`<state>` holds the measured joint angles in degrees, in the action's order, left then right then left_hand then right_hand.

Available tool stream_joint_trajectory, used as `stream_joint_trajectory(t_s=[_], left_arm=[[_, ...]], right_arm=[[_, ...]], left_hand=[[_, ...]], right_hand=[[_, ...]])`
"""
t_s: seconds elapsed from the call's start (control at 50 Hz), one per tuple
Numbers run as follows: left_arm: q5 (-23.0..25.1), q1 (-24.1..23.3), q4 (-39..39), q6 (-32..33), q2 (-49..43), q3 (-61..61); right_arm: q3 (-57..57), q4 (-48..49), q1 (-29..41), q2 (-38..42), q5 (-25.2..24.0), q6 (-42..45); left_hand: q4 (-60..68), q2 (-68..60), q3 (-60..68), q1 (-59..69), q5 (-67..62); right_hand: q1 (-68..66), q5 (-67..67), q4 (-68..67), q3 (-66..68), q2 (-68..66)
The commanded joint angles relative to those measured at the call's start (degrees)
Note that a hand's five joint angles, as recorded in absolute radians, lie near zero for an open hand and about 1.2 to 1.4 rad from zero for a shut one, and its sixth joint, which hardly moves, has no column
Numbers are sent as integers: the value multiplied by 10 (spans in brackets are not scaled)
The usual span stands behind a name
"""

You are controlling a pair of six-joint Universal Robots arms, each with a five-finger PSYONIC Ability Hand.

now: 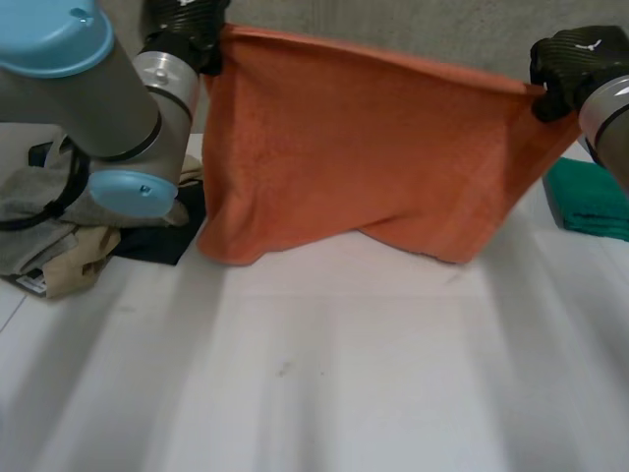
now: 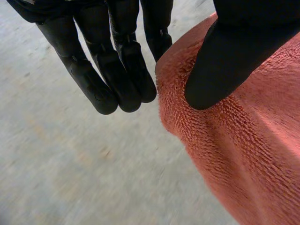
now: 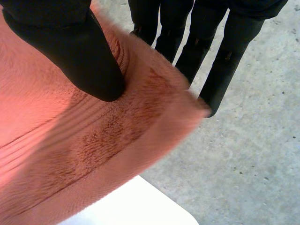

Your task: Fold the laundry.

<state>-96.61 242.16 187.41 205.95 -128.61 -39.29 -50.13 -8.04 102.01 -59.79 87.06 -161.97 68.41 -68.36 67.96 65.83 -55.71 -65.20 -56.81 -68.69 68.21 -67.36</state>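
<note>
An orange towel [image 1: 364, 157] hangs stretched above the far part of the white table [image 1: 324, 374], its lower edge resting on the tabletop. My left hand [image 1: 187, 34] holds its upper left corner: in the left wrist view the thumb [image 2: 229, 61] presses the orange towel [image 2: 243, 154] against the straight fingers [image 2: 117, 70]. My right hand [image 1: 570, 69] holds the upper right corner. In the right wrist view its thumb [image 3: 79, 56] pins the orange towel [image 3: 79, 154] against the fingers [image 3: 215, 56].
A heap of grey, beige and dark clothes [image 1: 59, 236] lies at the table's left, beside my left arm. A folded green cloth [image 1: 595, 202] sits at the right edge. Beyond the table is a grey wall [image 2: 70, 164].
</note>
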Motion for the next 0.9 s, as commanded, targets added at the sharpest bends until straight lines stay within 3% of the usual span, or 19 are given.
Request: stream_joint_trajectory(t_s=[0.02, 0.18, 0.24, 0.26, 0.32, 0.38, 0.46, 0.56, 0.72, 0.9], left_arm=[[-44, -31, 1, 36, 68, -228], [-88, -72, -50, -2, 26, -326], [-96, -78, -84, -28, 8, -313], [-100, -77, -108, -44, 2, -300], [-95, -67, -141, -63, 5, -277], [-64, -42, -163, -71, 26, -261], [11, 1, -153, -65, 58, -256], [103, 55, -140, 1, 66, -255], [153, 138, -138, 159, 40, -278], [252, 181, -124, 187, -34, -252]], right_arm=[[-52, 0, 27, 7, -3, 2], [-145, 29, 28, 29, -29, 44], [-160, 30, 27, 40, -28, 63], [-170, 33, 26, 44, -27, 73], [-180, 33, 25, 48, -28, 83], [-188, 34, 21, 45, -29, 96], [-192, 37, 21, 37, -30, 97], [-206, 37, 24, 27, -35, 97], [-213, 37, 27, 31, -42, 100], [-214, 37, 25, 31, -42, 102]], left_hand=[[116, -116, 120, 142, -143], [116, -116, 120, 142, -143], [-108, 108, -104, -83, 81], [-287, 287, -283, -262, 261], [-450, 450, -446, -425, 424], [-466, 465, -461, -440, 439], [-468, 467, -463, -442, 441], [-478, 477, -473, -452, 451], [-473, 472, -468, -447, 446], [-410, 410, -406, -385, 383]], right_hand=[[-148, -132, -113, 118, -126], [-148, -132, -113, 118, -126], [-148, -132, -113, 118, -126], [-148, -132, -113, 118, -126], [-148, -132, -113, 118, -126], [-148, -132, -113, 118, -126], [-148, -132, -113, 118, -126], [-148, -132, -113, 118, -126], [-148, -132, -113, 118, -126], [-148, -132, -113, 118, -126]])
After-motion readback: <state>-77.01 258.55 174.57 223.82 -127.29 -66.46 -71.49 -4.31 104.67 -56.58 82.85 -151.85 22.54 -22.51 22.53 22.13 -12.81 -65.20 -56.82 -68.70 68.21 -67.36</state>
